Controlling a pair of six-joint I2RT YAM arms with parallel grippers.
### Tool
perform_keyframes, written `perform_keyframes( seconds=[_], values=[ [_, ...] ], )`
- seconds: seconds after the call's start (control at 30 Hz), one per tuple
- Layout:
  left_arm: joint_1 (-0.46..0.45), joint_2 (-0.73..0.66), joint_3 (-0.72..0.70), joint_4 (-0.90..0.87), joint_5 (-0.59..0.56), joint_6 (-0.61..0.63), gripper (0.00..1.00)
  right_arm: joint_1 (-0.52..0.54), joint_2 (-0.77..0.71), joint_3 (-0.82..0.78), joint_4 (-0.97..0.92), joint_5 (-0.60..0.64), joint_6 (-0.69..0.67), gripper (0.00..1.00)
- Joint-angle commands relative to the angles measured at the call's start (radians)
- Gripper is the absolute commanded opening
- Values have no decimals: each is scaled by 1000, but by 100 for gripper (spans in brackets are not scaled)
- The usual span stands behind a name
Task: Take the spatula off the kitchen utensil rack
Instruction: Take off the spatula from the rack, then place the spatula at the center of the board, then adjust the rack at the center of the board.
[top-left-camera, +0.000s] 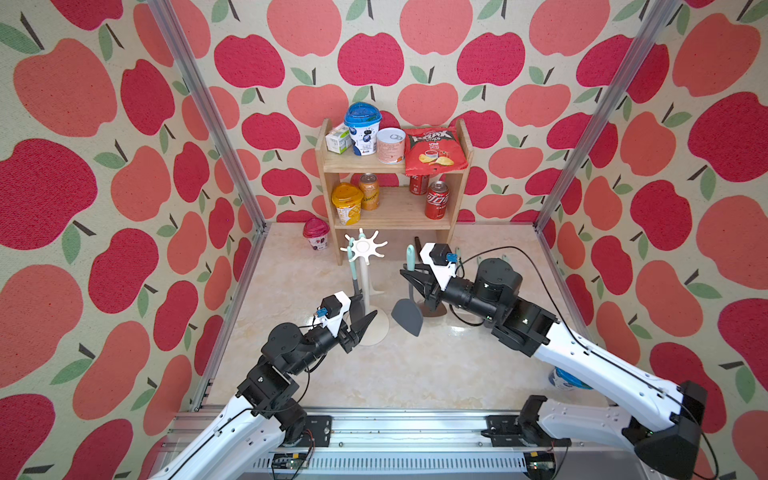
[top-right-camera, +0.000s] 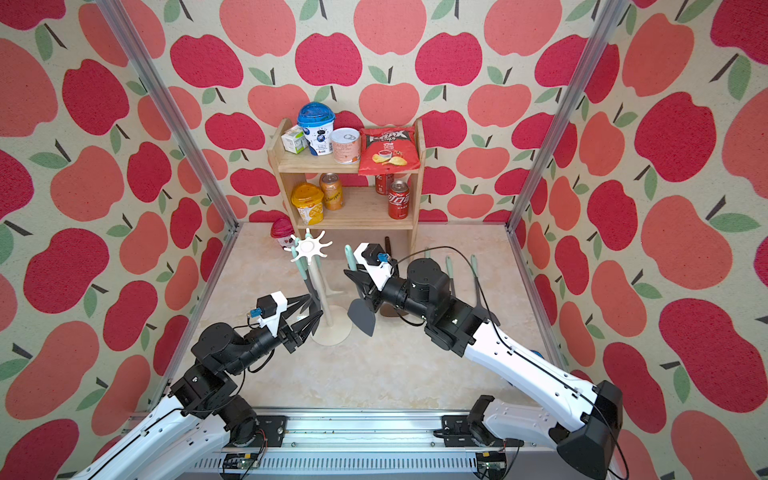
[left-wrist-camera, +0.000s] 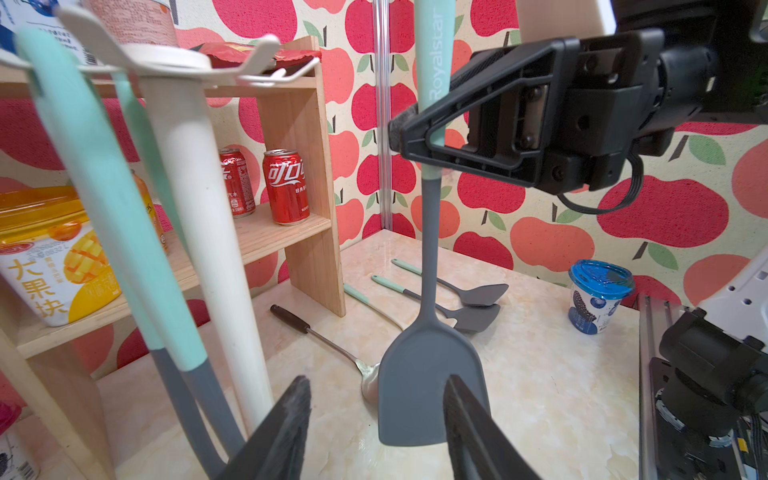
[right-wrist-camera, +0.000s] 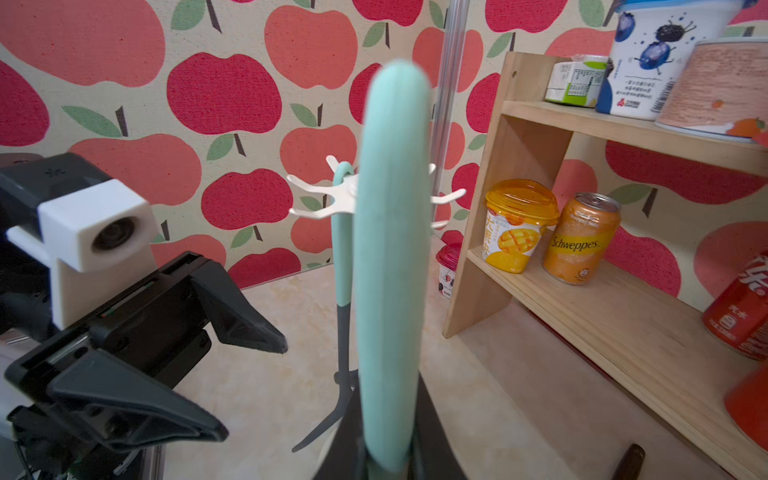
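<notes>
Spatula (top-left-camera: 407, 318): we find it off the rack, hanging upright just to the right of the stand, mint handle up and grey blade down.
Right fingers (left-wrist-camera: 419, 129): clenched on the lower part of the spatula's mint handle, just above the grey neck; the handle's rounded tip stands clear above them.
Blade and bench (top-left-camera: 415, 374): the blade hangs well above the marbled top, with a clear gap.
Left fingers (left-wrist-camera: 291, 415): released and about half open, with nothing between them. They sit high beside the rack's pole, and we cannot tell whether they touch the grey ends of the hanging utensils.
Rack (top-left-camera: 364, 247): a white stand with a round base and a star crown, set on the bench in front of the wooden shelf (top-left-camera: 390, 218).
On the rack: two mint-handled utensils (left-wrist-camera: 104, 187) hang from prongs on the side nearer the left arm.
Lying flat: more mint-handled utensils (left-wrist-camera: 482, 294) lie beyond the spatula, and a metal spoon (left-wrist-camera: 291, 319) with a dark handle lies near the shelf's foot.
Cups: we note a blue-lidded cup (left-wrist-camera: 600, 297) near the bench's right edge and a red-lidded cup (top-left-camera: 316, 235) beside the shelf's left leg.
Shelf load: cans, cups, a small carton and a red chip bag.
</notes>
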Motion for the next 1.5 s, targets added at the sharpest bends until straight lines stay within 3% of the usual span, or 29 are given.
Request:
perform_keyframes(
  seconds=[0.0, 0.47, 0.63, 1.0, 1.13, 1.47],
  values=[
    [-3, 42, 4, 68, -40, 15, 53, -64, -55, -44, -11, -19, 68, 0],
    [-3, 216, 9, 210, -297, 9, 49, -207, -160, -118, -45, -89, 126, 0],
    [-2, 228, -6, 248, -317, 7, 55, -236, -165, -118, -56, -107, 129, 0],
    [-4, 416, 50, 357, -325, 34, 53, -250, -156, -132, -48, -121, 122, 0],
    [-4, 452, 60, 370, -299, 43, 45, -253, -171, -151, -42, -125, 132, 0],
    [-2, 479, 52, 359, -235, 61, 11, -257, -188, -164, -59, -141, 152, 0]
  ],
)
